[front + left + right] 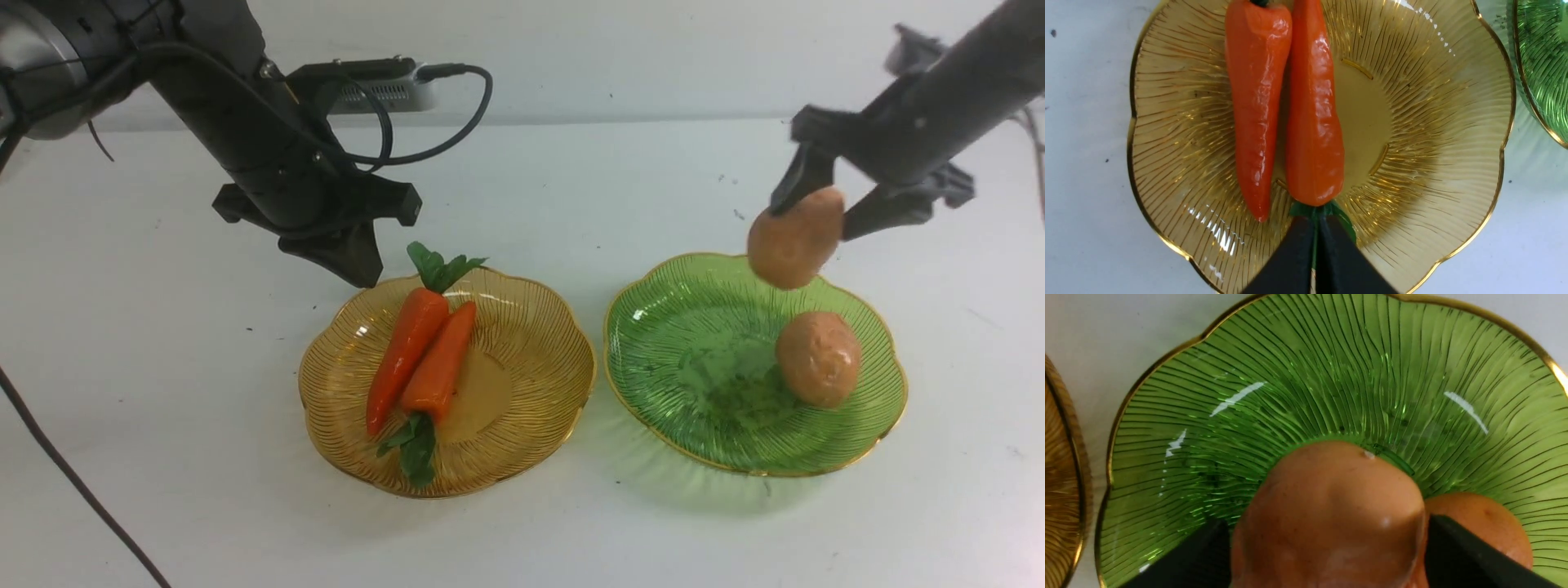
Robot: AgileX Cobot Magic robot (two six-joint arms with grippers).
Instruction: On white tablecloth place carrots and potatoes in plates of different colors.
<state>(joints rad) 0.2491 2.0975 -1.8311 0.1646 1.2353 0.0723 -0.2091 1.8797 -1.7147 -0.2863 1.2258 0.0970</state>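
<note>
Right gripper (808,222) clasps a lumpy tan toy potato (796,245) above one o'clock on the ribbed green gold-rimmed plate (686,351), left gripper (363,269) clenched empty, so lower towards bare nine o'clock, clear of the resting potato (819,359)

Two carrots (406,351), two potatoes (819,359), two plates (535,327), one tablecloth (163,327)

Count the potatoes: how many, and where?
2. One potato lies in the green plate, right side; the second potato is between the right claw's fingers above that plate's far rim. None appears hidden.
</note>
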